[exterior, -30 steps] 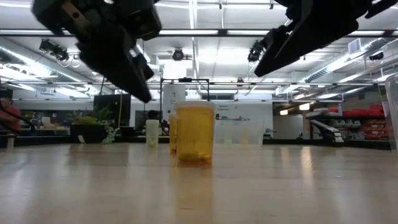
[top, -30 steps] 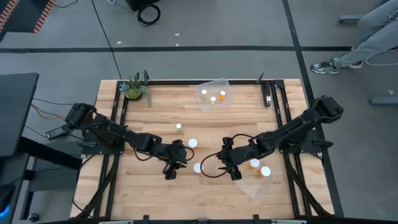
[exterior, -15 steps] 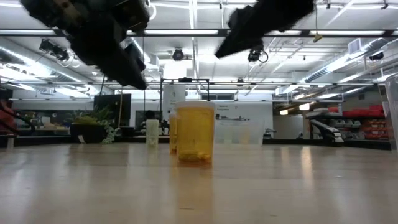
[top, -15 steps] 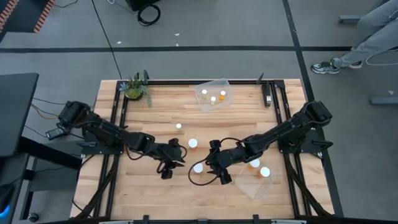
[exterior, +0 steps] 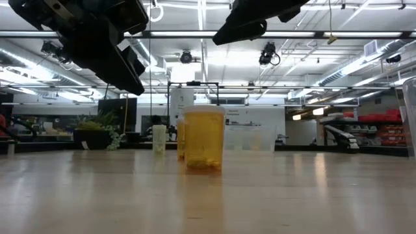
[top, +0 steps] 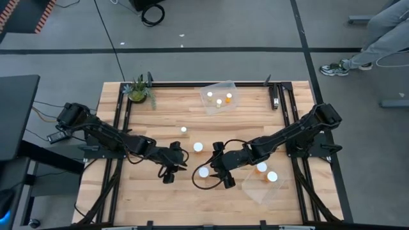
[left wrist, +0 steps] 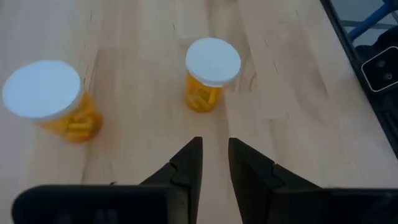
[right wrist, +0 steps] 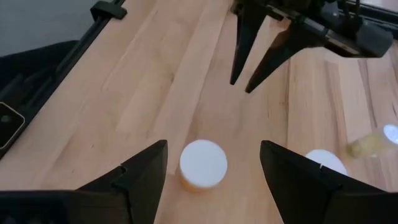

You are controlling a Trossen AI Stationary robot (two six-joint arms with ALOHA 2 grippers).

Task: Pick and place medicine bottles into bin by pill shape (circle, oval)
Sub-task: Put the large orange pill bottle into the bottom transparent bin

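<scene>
Sorting partly done, three bottles loose on the worktop [top: 128, 191].

Nearest: right gripper [right wrist: 208, 163], jaws wide apart over a loose bottle [top: 203, 172]; left gripper [top: 167, 176] beside, jaws narrowly apart, empty. Two bottles in near bin [top: 262, 190]. Two more loose at [top: 197, 147] and [top: 183, 130]. Three in far bin [top: 220, 87].

Two white-capped orange bottles, both about the same width, stood apart on the wooden surface [left wrist: 292, 93]; left gripper [left wrist: 214, 160] jaws narrowly parted, empty.
</scene>
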